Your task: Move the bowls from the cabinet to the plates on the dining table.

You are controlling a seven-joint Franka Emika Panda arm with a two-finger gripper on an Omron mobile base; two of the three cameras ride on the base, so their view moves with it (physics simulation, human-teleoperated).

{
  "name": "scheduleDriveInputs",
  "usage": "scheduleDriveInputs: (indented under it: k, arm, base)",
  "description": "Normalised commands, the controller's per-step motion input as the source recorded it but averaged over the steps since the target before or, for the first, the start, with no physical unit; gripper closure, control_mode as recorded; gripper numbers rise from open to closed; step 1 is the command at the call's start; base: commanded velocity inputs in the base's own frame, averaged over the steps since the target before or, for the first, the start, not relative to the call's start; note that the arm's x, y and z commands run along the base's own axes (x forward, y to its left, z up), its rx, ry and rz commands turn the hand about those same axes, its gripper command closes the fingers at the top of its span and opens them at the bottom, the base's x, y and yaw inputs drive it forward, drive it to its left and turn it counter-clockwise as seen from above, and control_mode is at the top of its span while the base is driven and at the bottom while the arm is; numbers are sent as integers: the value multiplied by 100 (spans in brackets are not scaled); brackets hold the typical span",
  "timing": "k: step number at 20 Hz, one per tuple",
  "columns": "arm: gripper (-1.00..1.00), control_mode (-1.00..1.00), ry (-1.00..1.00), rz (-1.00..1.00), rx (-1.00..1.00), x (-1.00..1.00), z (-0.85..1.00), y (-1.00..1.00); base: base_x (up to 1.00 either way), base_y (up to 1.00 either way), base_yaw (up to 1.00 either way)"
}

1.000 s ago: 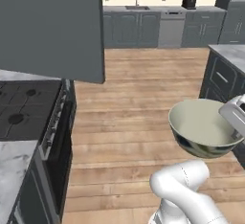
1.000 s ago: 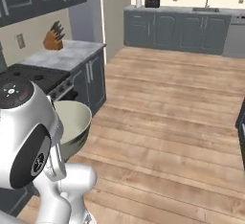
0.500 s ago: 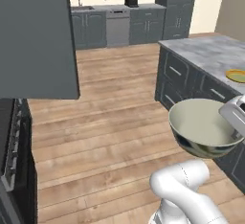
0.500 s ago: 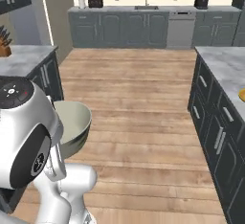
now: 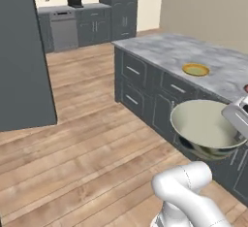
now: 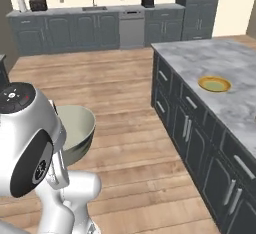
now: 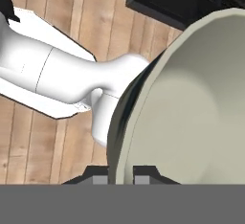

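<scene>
The cream bowl (image 5: 206, 126) is being held by its rim in the closed gripper (image 7: 119, 176), right of the wooden floor (image 5: 87, 148); it should be kept level while being carried to the yellow plate (image 5: 195, 69) on the dining table (image 5: 164, 46) ahead.

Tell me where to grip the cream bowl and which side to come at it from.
Grip the cream bowl by its thin rim, one finger inside and one outside. The walls are wide and rounded, too broad for the jaws to span, so the lip is probably the only pinchable part. Come from the open mouth side, as the gripper does in the hand view: shut on the rim's edge.
</scene>
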Motion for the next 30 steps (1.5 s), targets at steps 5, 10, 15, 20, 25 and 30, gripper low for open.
scheduleDriveInputs:
  k: [5, 10, 15, 20, 25, 30]
  arm:
    - [100, 100, 0, 0, 0, 0, 0, 0]
    - [100, 100, 0, 0, 0, 0, 0, 0]
    - [100, 100, 0, 0, 0, 0, 0, 0]
    - [100, 100, 0, 0, 0, 0, 0, 0]
    - [100, 100, 0, 0, 0, 0, 0, 0]
    - [100, 100, 0, 0, 0, 0, 0, 0]
  base:
    - [13, -18, -45]
    - [16, -17, -44]
    - [18, -19, -43]
    - [19, -18, -42]
    - [19, -15, -41]
    - [20, -8, -40]
